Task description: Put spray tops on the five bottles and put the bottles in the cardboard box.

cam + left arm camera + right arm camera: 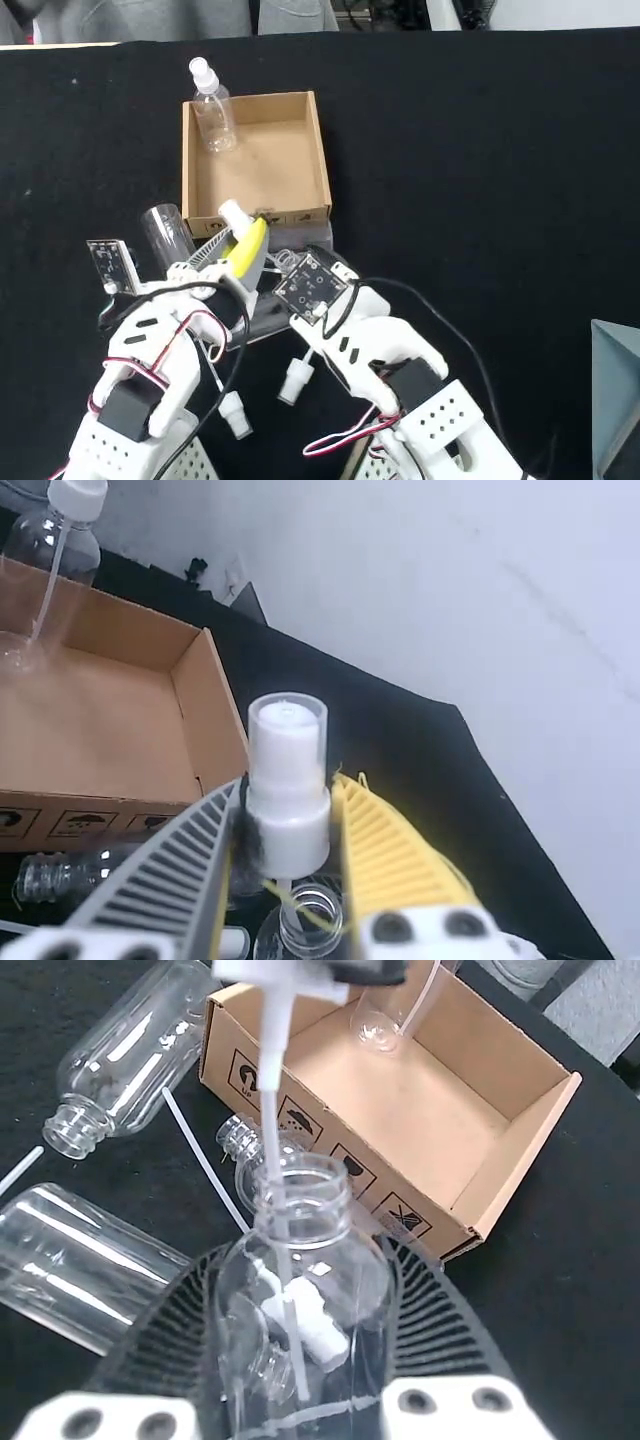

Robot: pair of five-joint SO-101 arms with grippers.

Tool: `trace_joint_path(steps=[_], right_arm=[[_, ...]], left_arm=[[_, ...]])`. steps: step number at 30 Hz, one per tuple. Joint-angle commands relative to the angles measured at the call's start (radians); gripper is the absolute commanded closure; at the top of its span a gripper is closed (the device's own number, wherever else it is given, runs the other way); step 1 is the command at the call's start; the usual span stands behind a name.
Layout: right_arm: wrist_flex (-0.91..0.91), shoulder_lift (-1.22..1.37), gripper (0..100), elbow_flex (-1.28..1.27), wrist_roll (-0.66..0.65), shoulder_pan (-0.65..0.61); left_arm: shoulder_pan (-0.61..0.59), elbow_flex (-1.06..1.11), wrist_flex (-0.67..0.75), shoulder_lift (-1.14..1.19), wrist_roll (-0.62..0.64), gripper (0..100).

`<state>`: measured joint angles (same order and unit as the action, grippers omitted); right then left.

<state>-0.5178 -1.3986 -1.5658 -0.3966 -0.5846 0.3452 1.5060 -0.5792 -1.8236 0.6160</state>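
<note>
Cardboard box (322, 150) holds one capped bottle (213, 110) in its far corner. Just before it, the right gripper (302, 1260) clamps a clear open bottle (300, 1195). The left gripper (285, 825) pinches a white spray top (288, 770) above, its thin dip tube (272, 1130) inside the neck. Capping is in hand; next the top likely needs lowering and seating squarely.

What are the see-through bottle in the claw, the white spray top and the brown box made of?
The bottle looks like clear, glossy plastic: you see straight through it and it catches highlights, though glass cannot be ruled out. The spray top seems smooth white plastic. The box is matte brown cardboard, with folded walls.
</note>
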Motion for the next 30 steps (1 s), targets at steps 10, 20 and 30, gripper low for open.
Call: trace_joint_path(steps=[10,20,30], right_arm=[[0.005,-0.031,90.7,-0.012,0.005,0.025],[0.005,-0.031,90.7,-0.021,0.005,0.026],[-0.029,-0.031,90.7,-0.015,0.005,0.026]], left_arm=[[0.048,-0.005,-0.078,0.002,-0.026,82],[0.039,-0.053,-0.087,0.002,0.023,82],[-0.127,-0.102,-0.087,0.0,0.1,82]])
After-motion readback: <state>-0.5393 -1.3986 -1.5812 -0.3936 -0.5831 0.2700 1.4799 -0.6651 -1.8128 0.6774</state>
